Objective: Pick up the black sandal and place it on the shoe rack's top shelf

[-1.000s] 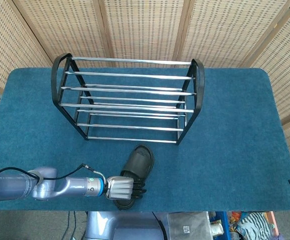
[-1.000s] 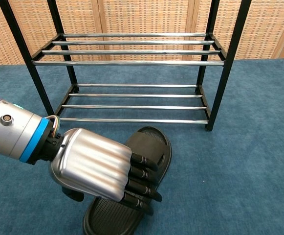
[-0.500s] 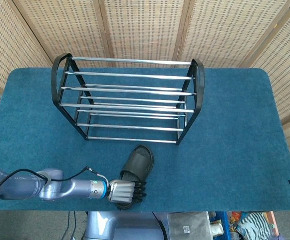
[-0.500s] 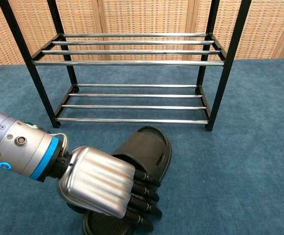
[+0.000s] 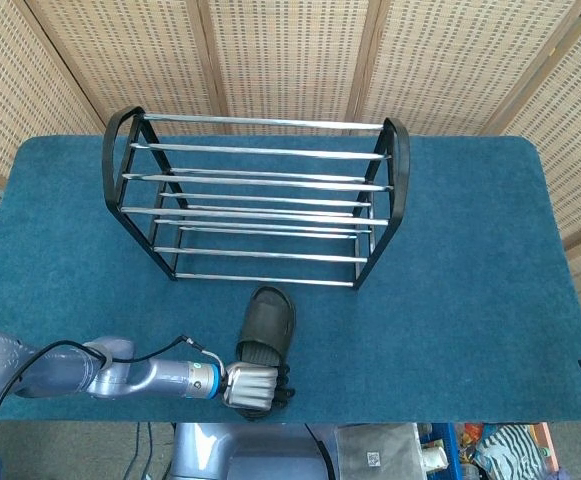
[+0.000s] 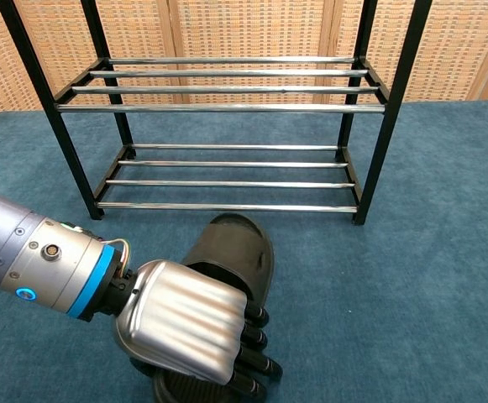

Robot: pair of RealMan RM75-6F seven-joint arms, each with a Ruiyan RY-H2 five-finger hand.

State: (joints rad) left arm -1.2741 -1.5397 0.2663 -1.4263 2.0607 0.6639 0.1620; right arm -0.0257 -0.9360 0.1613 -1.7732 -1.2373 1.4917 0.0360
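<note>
The black sandal (image 5: 266, 324) (image 6: 232, 253) lies on the blue table in front of the shoe rack (image 5: 260, 190) (image 6: 227, 101), toe toward the rack. My left hand (image 5: 252, 386) (image 6: 195, 332) covers its heel end near the table's front edge, fingers curled around the heel and gripping it. The heel is hidden under the hand. The rack's top shelf (image 5: 265, 135) of chrome bars holds nothing. My right hand shows partly at the right edge of the head view.
The blue carpeted table (image 5: 470, 280) has open space right of the sandal and around the rack. Its front edge (image 5: 420, 420) runs just below my left hand. Woven screen panels (image 5: 290, 50) stand behind the rack.
My left hand has slid toward the table's front edge, and the sandal has turned with it so its toe now points straighter at the rack.
</note>
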